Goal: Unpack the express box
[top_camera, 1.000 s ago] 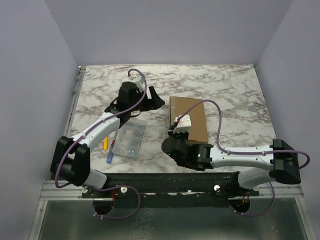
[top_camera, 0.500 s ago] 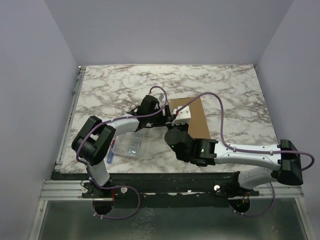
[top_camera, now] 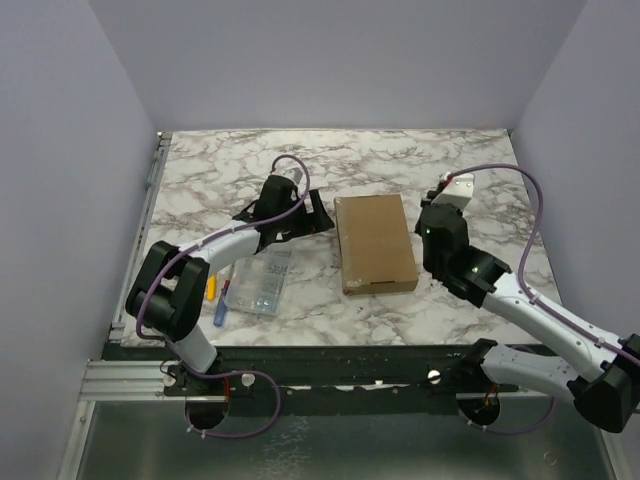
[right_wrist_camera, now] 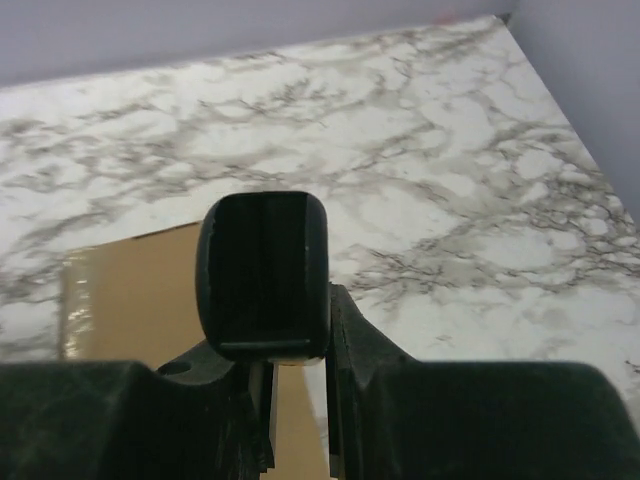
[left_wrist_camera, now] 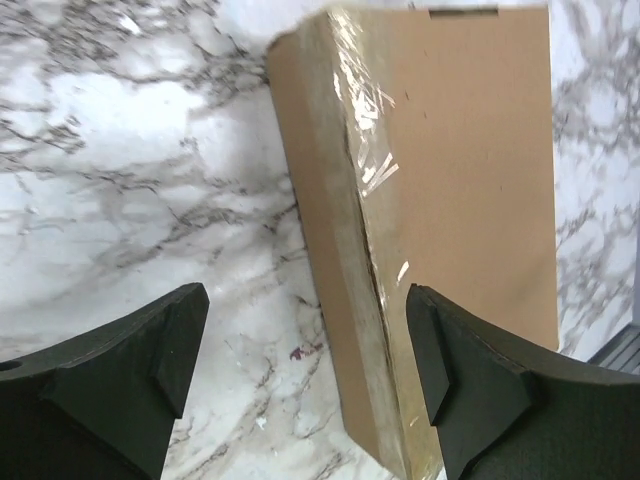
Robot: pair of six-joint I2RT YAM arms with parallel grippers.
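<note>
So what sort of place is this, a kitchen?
Probably a robot test bench, not a kitchen: a marble-patterned table boxed in by plain lilac walls, a left arm and a right arm bolted at its near edge, and props: the express box and a clear organizer case.

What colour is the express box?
The box is plain brown cardboard; the left wrist view shows it best.

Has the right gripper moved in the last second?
Yes. The right gripper has swung right and farther back: it was over the express box's near-left corner, and now sits beyond its right edge, over the table.
</note>
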